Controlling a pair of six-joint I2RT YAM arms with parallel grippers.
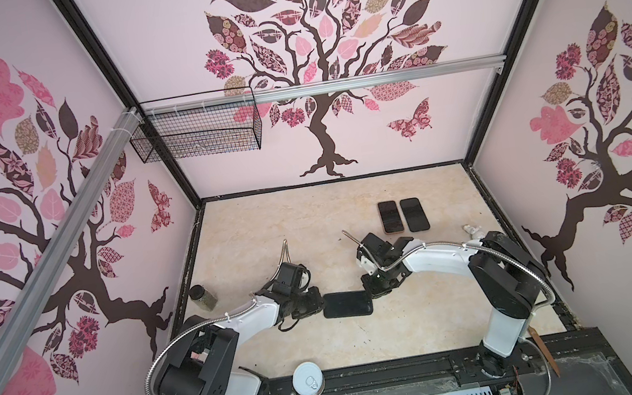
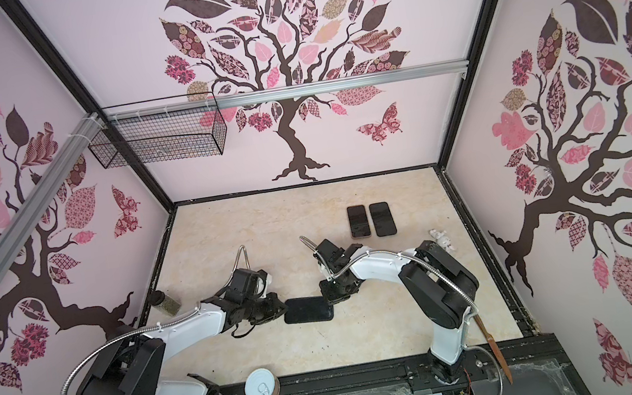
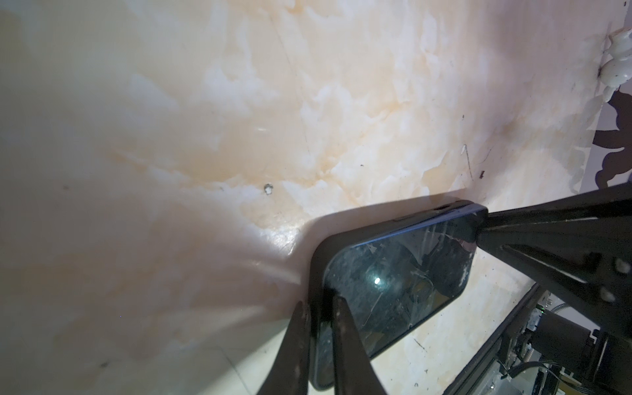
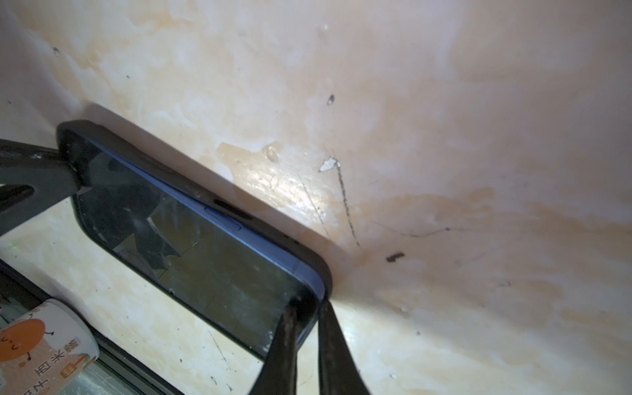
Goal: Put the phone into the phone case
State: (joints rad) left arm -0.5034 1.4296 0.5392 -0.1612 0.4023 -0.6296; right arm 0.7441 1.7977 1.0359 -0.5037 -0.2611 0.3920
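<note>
- Left gripper [image 3: 318,302]: fingers [image 3: 345,342] close together, clamped across the rim of the phone case [image 3: 316,260], one finger outside the wall and one on the glass.
- Right gripper [image 4: 307,307]: fingers pinched on the opposite end of the case, same straddle over the rim.
- Phone [image 4: 191,246]: lies screen up inside the case. Its blue side shows above the black rim along one long edge.
- In both top views the cased phone [image 1: 347,304] lies flat on the table [image 1: 269,234], just toward 6 o'clock from centre. The left gripper is at its 9 o'clock end, the right at its 2 o'clock corner.
- Outward: two spare phones [image 1: 403,215] side by side toward 1 o'clock, jar [image 1: 202,296] at 9 o'clock, white tin [image 1: 308,380] at 7 o'clock on the front rail.
</note>
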